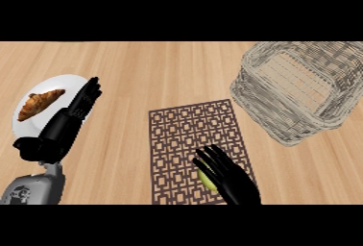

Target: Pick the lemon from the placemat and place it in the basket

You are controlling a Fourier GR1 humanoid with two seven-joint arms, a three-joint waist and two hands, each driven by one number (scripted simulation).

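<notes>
From my station I see the wooden tabletop (pixel 142 67) from steeply above. The brown patterned placemat (pixel 184 129) lies near the middle of the view, its long sides running away from me. The lemon (pixel 206 178) sits on the near right part of that placemat, and only a yellow-green sliver of it shows, because my right robot hand (pixel 230 175) is over it. That robot hand comes in from the lower edge, its fingers spread and bent down over the fruit; they appear to touch it along its right side, but I cannot tell from here whether they have actually closed round it. The wicker basket (pixel 284 120) stands at the upper right, well apart from the lemon, its near corner close to the placemat's far right corner. On the far left my left robot hand (pixel 67 120) rests with its fingers straight and pointing away from me, holding nothing. Its fingertips overlap the edge of a white plate (pixel 39 91), which carries a croissant (pixel 40 104). The plate lies well to the left of the placemat.
</notes>
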